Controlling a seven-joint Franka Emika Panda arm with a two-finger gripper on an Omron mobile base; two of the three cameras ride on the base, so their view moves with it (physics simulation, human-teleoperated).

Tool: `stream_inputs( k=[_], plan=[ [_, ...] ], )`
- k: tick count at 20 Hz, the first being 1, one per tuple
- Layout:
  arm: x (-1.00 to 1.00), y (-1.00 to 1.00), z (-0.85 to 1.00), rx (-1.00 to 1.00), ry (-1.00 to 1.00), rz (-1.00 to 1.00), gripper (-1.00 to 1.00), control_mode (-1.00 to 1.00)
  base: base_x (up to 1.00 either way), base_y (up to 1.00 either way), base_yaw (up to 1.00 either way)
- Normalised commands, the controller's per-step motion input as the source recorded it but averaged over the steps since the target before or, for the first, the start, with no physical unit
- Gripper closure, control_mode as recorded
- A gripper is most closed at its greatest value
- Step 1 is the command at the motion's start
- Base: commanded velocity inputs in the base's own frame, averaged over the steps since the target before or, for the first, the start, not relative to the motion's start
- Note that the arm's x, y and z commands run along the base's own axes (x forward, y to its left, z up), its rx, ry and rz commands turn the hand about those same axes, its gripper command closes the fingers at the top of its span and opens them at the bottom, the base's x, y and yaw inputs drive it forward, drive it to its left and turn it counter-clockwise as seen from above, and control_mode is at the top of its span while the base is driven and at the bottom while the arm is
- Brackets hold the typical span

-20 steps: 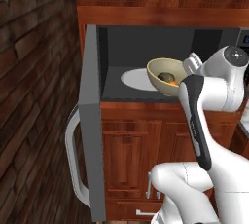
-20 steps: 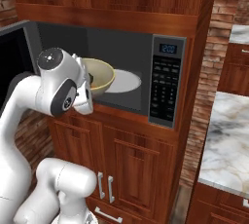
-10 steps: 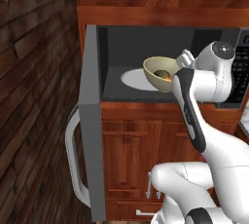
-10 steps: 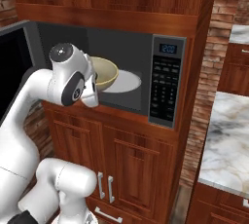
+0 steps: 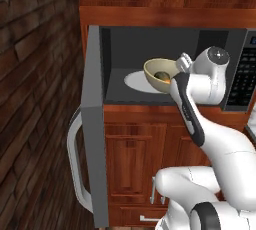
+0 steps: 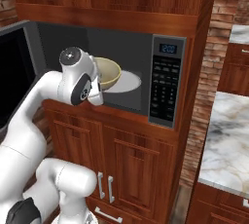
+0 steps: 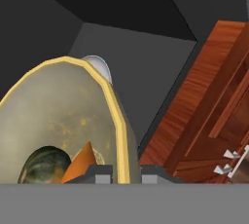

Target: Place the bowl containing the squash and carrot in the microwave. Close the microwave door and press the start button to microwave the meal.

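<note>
The tan bowl (image 5: 159, 72) with its olive-yellow rim hangs inside the open microwave (image 5: 150, 44), just above the white turntable plate (image 5: 136, 81). My gripper (image 5: 179, 67) is shut on the bowl's right rim. In the hand view the gripper (image 7: 124, 173) pinches the yellow rim of the bowl (image 7: 63, 116); the dark green squash (image 7: 44, 165) and the orange carrot (image 7: 80, 161) lie in it. From the right, the bowl (image 6: 110, 72) shows past my wrist, over the plate (image 6: 127, 83). The microwave door (image 5: 94, 124) stands swung open to the left.
The black keypad (image 6: 163, 87) sits at the microwave's right side. The door's curved silver handle (image 5: 74, 164) juts out at lower left. Wooden cabinets (image 5: 135, 159) lie below and above, a brick wall (image 5: 35, 99) at left, a marble counter (image 6: 227, 140) at right.
My arm has carried the bowl a little deeper into the microwave, further over the turntable plate. The grip on the rim is unchanged.
</note>
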Motion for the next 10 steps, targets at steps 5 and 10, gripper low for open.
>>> stream_inputs(
  k=[5, 10],
  plan=[
    [0.44, 0.00, -0.30, -0.01, 0.00, -0.03, 1.00, -1.00, 0.00, 0.00, 0.00],
    [0.45, 0.00, -0.23, -0.01, 0.00, -0.03, 1.00, -1.00, 0.00, 0.00, 0.00]
  ],
)
